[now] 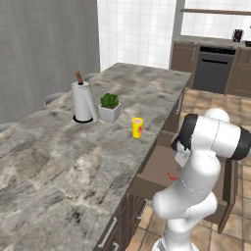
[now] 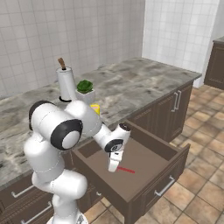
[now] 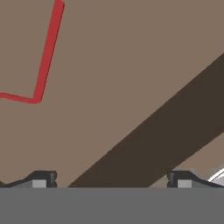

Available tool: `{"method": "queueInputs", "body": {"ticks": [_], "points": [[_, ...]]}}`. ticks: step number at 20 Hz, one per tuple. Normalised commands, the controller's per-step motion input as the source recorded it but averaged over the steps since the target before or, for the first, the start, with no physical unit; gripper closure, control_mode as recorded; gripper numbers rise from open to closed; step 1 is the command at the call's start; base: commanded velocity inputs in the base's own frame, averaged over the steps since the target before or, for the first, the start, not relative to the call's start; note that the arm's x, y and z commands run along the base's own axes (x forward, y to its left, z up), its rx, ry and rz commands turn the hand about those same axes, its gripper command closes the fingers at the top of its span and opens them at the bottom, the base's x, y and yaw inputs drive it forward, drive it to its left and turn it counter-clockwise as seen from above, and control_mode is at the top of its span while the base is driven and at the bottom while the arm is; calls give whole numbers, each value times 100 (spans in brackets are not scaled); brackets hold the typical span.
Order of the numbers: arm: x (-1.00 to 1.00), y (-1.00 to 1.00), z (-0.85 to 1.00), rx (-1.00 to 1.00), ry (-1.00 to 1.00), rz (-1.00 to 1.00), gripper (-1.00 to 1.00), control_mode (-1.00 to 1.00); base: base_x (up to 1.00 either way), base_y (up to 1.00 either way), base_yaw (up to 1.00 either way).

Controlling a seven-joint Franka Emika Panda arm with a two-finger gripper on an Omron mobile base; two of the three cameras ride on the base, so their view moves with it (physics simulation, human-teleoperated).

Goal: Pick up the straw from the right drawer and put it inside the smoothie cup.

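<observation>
Two fingertips [image 3: 39,179] set wide apart, grasping nothing, above the right drawer [image 2: 144,164] floor.
Gripper [image 2: 113,167] hangs over the pulled-out drawer; the straw [image 2: 126,169], bent in an L, lies flat on the floor just beside it, long arm running toward the front panel. On the counter [image 1: 59,162] behind, near its drawer-side edge, the smoothie cup [image 1: 137,127] stands upright beside a potted plant [image 1: 110,106] and paper towel roll [image 1: 82,100].

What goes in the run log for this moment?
phase: reaching | tool: open, above right drawer floor | straw: on drawer floor, ungrasped | smoothie cup: on counter
</observation>
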Motion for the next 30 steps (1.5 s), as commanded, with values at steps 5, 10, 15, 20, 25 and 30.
{"method": "queueInputs", "body": {"ticks": [5,10,15,20,25,30], "points": [[38,0,-54,-5,4,-13,-100,-100,0,0,0],[61,-9,-20,0,1,-9,-100,-100,0,0,0],[42,-23,-32,0,0,-1,-100,-100,0,0,0],[14,-18,-63,0,0,0,-100,-100,0,0,0],[30,-11,-41,0,0,0,-100,-100,0,0,0],[30,-7,-41,0,0,-2,-100,-100,0,0,0]]}}
